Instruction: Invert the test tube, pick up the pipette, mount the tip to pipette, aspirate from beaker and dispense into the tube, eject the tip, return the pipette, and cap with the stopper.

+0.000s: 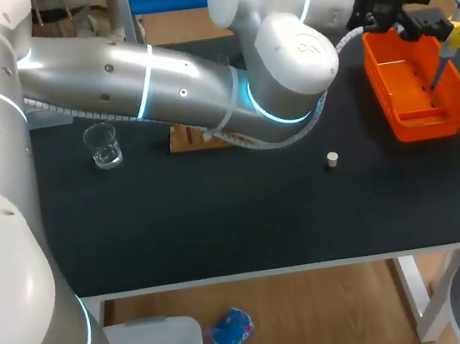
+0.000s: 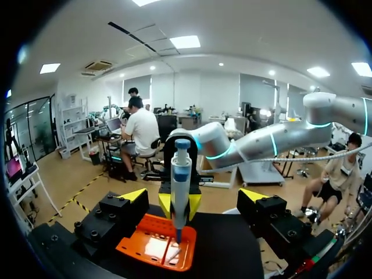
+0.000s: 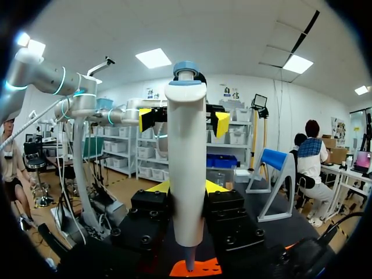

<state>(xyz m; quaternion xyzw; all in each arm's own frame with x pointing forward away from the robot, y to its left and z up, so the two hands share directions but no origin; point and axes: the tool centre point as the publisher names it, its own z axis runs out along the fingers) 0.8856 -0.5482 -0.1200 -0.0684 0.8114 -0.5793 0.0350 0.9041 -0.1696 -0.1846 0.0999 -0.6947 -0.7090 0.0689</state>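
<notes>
White, blue-capped pipette (image 3: 187, 168) points tip-down over orange plastic bin (image 1: 430, 126), clamped between right gripper (image 3: 187, 187) fingers; left gripper (image 2: 193, 196) fingers spread wide, empty.

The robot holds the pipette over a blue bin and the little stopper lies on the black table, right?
Not quite. The bin is orange, not blue; the head view shows it. The rest holds: the pipette is held over that bin, and the little stopper lies on the black table.
</notes>
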